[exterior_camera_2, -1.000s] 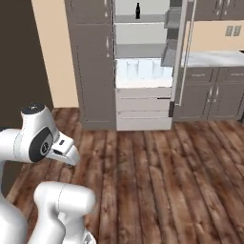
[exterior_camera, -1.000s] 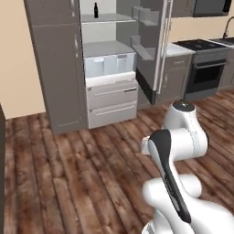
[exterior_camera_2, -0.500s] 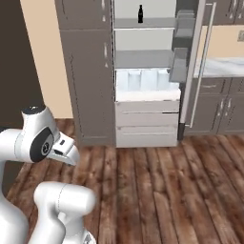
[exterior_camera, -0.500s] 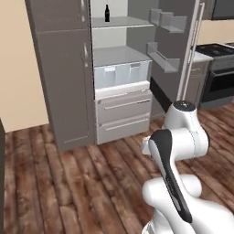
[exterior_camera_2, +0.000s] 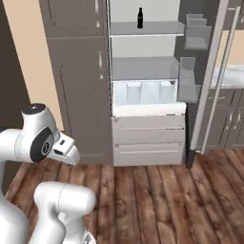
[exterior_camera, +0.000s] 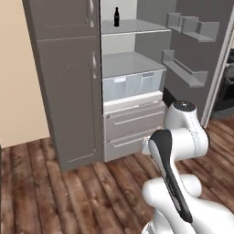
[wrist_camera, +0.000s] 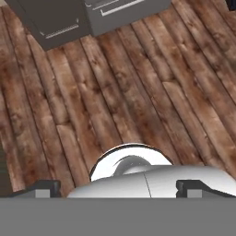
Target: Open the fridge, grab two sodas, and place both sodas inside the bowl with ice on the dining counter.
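Note:
The fridge (exterior_camera: 132, 68) stands open straight ahead, its door (exterior_camera: 201, 50) swung out to the right with shelves on its inner side. One soda (exterior_camera: 116, 17), a small black bottle, stands upright on the upper shelf (exterior_camera_2: 140, 17). Clear bins and two closed drawers (exterior_camera_2: 148, 138) sit below it. My gripper (wrist_camera: 120, 189) is open, fingertips (wrist_camera: 44, 188) wide apart with nothing between them, and it points down at the wooden floor well short of the fridge. The folded arm (exterior_camera_2: 43, 140) is tucked close to the base. The bowl and the dining counter are out of view.
A tall brown-grey cabinet (exterior_camera: 68, 91) adjoins the fridge on the left, against a beige wall. The door's long silver handle (exterior_camera_2: 212, 81) hangs at the right, with base cabinets and a pale counter (exterior_camera_2: 231, 76) behind it. Bare wood floor (exterior_camera: 68, 192) lies in front.
The whole picture has shifted: the base has driven closer to the fridge, which now looms larger and more central. The arm keeps its folded pose and the gripper stays open.

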{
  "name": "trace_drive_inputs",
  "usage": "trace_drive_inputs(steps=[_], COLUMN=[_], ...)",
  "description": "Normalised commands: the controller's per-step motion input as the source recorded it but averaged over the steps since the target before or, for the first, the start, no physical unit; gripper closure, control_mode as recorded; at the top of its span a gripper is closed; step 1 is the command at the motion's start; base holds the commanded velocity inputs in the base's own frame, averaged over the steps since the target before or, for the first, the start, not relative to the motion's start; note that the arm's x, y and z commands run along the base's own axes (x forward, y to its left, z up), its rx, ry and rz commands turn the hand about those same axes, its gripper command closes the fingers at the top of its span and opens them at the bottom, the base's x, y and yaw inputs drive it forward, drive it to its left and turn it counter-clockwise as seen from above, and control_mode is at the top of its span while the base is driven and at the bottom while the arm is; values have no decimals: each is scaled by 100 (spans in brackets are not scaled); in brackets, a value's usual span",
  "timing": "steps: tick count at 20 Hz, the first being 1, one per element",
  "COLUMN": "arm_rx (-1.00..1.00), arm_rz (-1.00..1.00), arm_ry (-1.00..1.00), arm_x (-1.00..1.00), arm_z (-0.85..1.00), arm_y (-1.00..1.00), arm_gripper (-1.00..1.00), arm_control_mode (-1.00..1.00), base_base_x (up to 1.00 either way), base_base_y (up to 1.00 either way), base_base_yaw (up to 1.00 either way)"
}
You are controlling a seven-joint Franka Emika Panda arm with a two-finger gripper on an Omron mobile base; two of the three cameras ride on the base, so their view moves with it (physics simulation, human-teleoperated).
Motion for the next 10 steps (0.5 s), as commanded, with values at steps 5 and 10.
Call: trace_drive_inputs(steps=[5,10], arm_rx=[0,0], arm_rz=[0,0], arm_ry=[0,0], arm_x=[0,0], arm_z=[0,0], arm_y=[0,0], arm_gripper=[-100,-100], arm_control_mode=[100,100], base_base_x=[82,78], base_base_y=[0,0], base_base_yaw=[-10,-9])
